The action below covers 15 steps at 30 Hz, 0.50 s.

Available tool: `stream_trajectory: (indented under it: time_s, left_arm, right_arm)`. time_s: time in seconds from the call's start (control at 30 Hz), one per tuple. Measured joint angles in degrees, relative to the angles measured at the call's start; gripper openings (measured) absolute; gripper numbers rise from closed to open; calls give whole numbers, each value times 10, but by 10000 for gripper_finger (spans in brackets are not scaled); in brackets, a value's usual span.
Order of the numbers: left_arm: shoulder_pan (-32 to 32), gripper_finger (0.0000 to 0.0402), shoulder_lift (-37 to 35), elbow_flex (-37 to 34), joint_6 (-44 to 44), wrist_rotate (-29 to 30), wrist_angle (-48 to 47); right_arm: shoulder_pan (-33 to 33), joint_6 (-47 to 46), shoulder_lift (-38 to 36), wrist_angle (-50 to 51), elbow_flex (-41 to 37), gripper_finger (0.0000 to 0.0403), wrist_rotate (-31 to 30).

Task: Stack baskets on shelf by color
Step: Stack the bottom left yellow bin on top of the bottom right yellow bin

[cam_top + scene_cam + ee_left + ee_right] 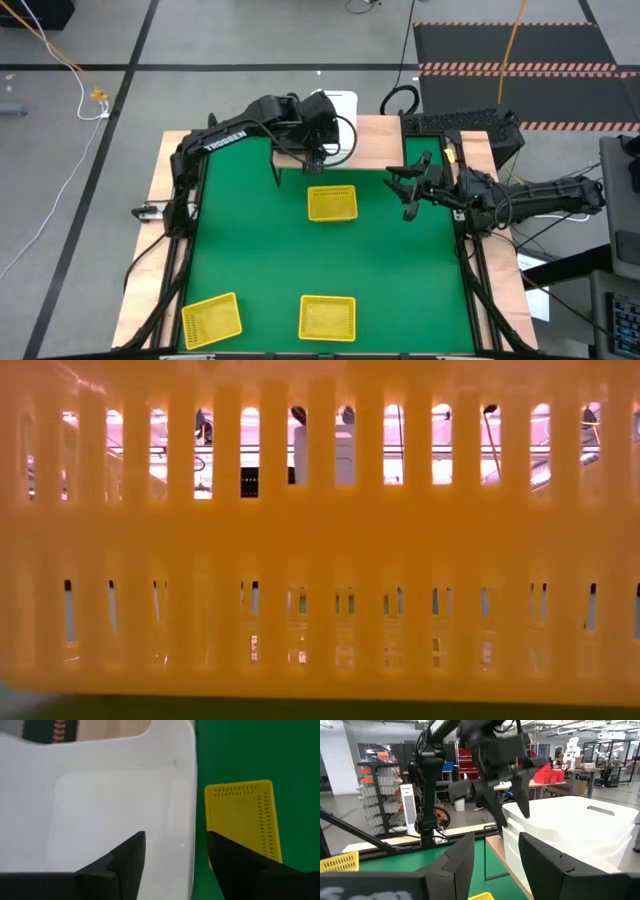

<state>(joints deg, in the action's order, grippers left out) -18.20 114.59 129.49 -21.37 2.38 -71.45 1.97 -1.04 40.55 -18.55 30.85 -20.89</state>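
Observation:
A stack of white baskets (570, 832) sits on the light wood shelf (494, 843) at the table's far edge, and shows as white (340, 100) in the high view. My left gripper (175, 837) is open above the top white basket (100, 810), one finger inside it and one outside its side wall. One yellow basket (332, 202) lies mid-table just in front of the shelf. Two more yellow baskets (212, 320) (327, 318) lie at the near edge. My right gripper (405, 190) hovers open at the table's right side, over nothing. A black basket shows partly on the shelf, left of the white stack. My left gripper (509, 812) comes from above, pointing down, astride the top white basket's side wall (192, 820). One finger (130, 857) is over the inside and the other (235, 862) is outside. Whether either finger touches the wall, I cannot tell.
A yellow basket's mesh wall (320, 560) fills the low view and blocks it. The shelf's thin black legs (485, 852) stand on the green mat (260, 250), which has free room in its middle. A black case (470, 125) sits at the far right corner.

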Motion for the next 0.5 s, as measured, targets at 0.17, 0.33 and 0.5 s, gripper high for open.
stream_trajectory:
  time_s: [0.17, 0.33, 0.5]
  left_arm:
    - [16, 220, -51, 0, 28, 31, -45]
    - [51, 211, -107, -1, 89, 33, -97]
    - [127, 184, -182, -128, 152, 48, -75]
  right_arm:
    - [-10, 2, 37, -2, 0, 148, 0]
    - [-23, -26, 97, -35, 0, 148, 2]
    - [-19, -65, 136, -52, 9, 148, 54]
